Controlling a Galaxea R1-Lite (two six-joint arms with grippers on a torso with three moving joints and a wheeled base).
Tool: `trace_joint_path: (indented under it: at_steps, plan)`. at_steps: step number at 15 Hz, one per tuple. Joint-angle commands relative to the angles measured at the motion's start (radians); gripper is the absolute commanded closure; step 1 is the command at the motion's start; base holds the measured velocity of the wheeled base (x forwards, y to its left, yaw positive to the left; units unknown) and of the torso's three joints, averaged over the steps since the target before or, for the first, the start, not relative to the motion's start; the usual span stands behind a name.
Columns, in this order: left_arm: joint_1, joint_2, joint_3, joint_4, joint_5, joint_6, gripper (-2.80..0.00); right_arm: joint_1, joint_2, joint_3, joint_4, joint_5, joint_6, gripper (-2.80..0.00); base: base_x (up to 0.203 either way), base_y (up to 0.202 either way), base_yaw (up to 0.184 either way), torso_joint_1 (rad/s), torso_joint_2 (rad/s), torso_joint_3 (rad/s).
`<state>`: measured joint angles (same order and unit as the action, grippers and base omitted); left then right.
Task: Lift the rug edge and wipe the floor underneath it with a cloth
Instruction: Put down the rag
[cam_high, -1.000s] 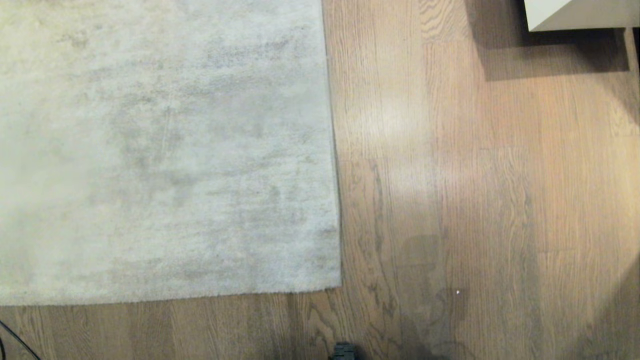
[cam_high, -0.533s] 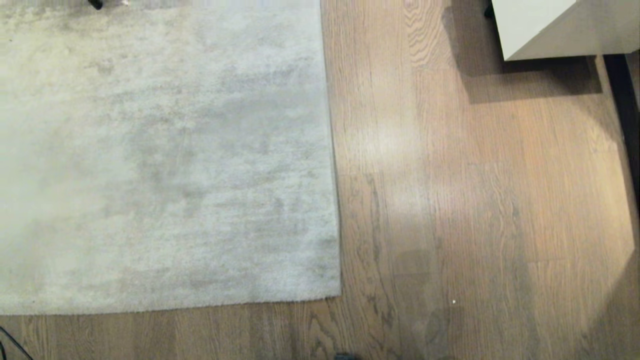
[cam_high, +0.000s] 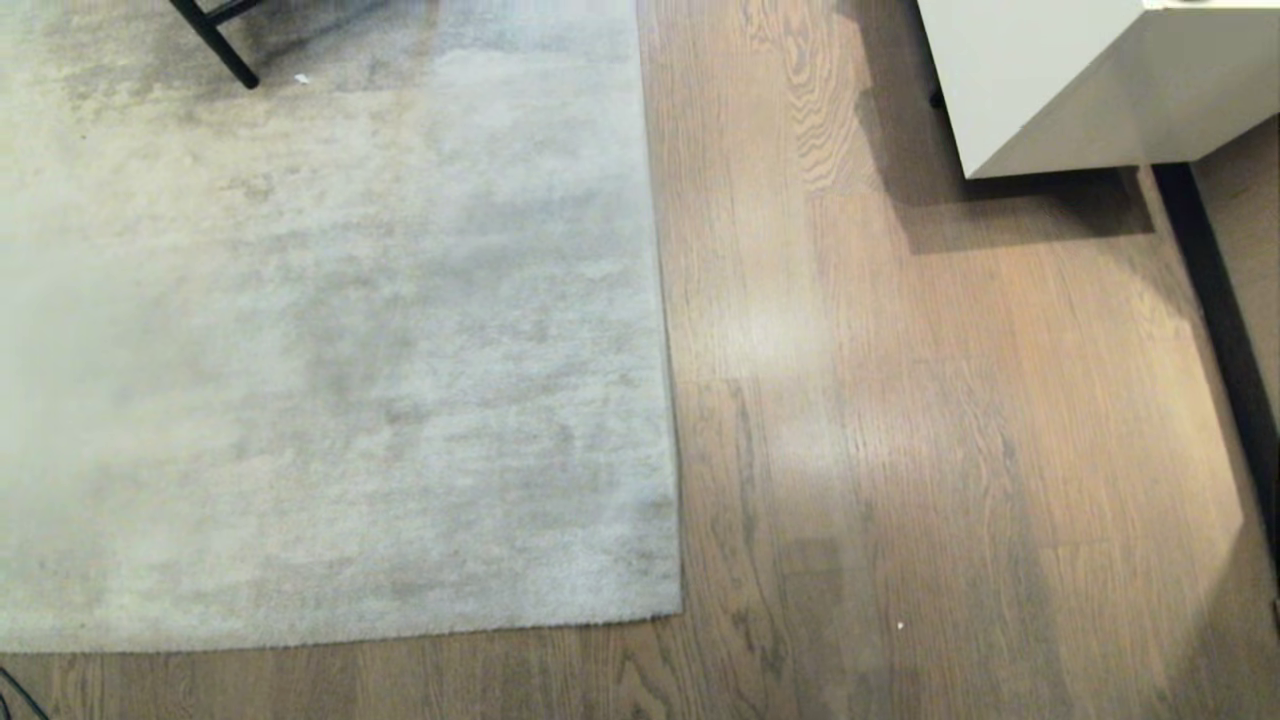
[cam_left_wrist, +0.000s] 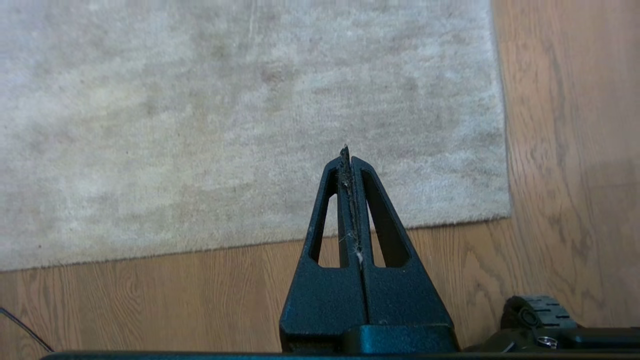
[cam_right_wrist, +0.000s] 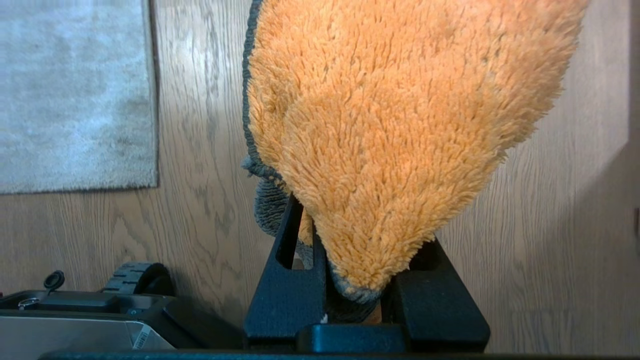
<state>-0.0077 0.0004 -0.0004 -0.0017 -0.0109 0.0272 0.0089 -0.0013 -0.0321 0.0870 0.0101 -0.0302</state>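
- Down low, our left gripper (cam_left_wrist: 350, 155) was shut tight with nothing in it, above the rug edge (cam_left_wrist: 300, 240).
- Our right gripper (cam_right_wrist: 350, 280) pinched the fluffy orange cloth (cam_right_wrist: 400, 125), above the wood floor (cam_right_wrist: 550, 225).
- We saw the rug (cam_high: 350, 350) lying flat, its corner (cam_high: 675, 610) down.
- We saw a white cabinet (cam_high: 1050, 90) far off.

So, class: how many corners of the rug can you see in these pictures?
1. The rug's near corner lies flat on the floor, close to the robot; it shows in both wrist views too. The other corners are outside the pictures.
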Motion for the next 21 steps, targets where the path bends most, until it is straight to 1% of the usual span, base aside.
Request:
trace_joint_path:
  at_steps: [1,21]
  plan:
    - [0.000,0.000,0.000,0.000,0.000,0.002,0.00,0.000,0.001,0.000,0.000,0.001,0.000,0.00,0.000,0.000,0.000,0.002,0.01,0.200]
    - [0.000,0.000,0.000,0.000,0.008,0.005,0.00,0.000,0.001,0.000,0.000,0.001,0.000,0.00,0.000,0.000,0.000,0.003,0.00,0.202]
